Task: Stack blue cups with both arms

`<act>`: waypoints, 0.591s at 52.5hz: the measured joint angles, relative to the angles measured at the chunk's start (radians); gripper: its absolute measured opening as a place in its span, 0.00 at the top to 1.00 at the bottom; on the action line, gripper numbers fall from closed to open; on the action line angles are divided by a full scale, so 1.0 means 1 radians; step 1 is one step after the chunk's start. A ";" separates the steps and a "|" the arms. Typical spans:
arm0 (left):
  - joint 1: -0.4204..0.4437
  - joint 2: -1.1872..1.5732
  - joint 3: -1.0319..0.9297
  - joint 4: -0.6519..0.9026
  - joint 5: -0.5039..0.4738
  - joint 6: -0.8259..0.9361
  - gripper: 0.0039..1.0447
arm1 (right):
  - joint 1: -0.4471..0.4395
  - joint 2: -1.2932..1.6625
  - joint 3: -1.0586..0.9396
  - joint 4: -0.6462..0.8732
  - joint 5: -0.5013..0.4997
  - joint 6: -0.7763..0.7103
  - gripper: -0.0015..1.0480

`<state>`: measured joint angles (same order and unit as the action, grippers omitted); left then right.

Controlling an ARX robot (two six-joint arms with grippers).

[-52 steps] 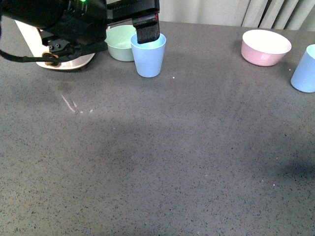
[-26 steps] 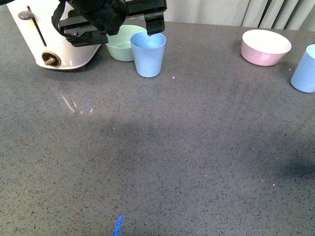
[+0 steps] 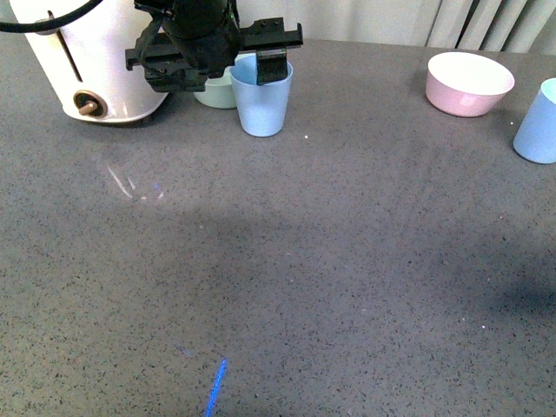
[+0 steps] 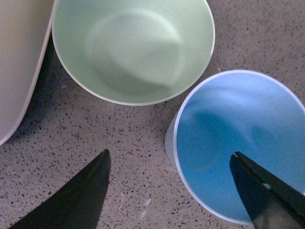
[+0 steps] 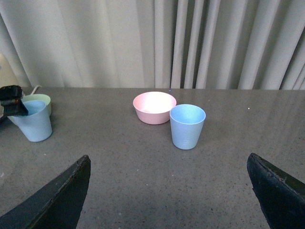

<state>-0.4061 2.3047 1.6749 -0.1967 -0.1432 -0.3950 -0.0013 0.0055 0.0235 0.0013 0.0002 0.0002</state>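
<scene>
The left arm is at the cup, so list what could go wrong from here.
1. The left gripper is open, with one of its fingers over the inside of the blue cup and the other outside. A pinch on one wall might tilt the cup or let it slip.
2. The mint-green bowl sits very close beside that cup, with the white toaster just beyond. A sideways shove could knock them.

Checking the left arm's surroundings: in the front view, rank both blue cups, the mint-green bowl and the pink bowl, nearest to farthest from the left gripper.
1. Left blue cup: one finger of the left gripper sits inside its rim.
2. Mint-green bowl: just behind, beside that cup.
3. Pink bowl: far right.
4. Right blue cup: at the right edge, farthest.
</scene>
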 joint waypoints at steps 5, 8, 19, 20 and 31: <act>-0.006 0.009 0.010 -0.013 -0.003 -0.001 0.43 | 0.000 0.000 0.000 0.000 0.000 0.000 0.09; -0.011 0.014 0.017 -0.021 -0.007 -0.003 0.53 | 0.000 0.000 0.000 0.000 0.000 0.000 0.09; -0.032 0.020 0.034 -0.042 -0.010 -0.005 0.89 | 0.000 0.000 0.000 0.000 0.000 0.000 0.09; -0.035 0.020 0.034 -0.042 -0.010 -0.006 0.92 | 0.000 0.000 0.000 0.000 0.000 0.000 0.09; -0.071 -0.043 -0.046 -0.044 -0.011 -0.006 0.98 | 0.000 0.000 0.000 0.000 0.000 0.000 0.09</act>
<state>-0.4767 2.2616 1.6287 -0.2409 -0.1547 -0.4011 -0.0013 0.0055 0.0235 0.0013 0.0002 0.0002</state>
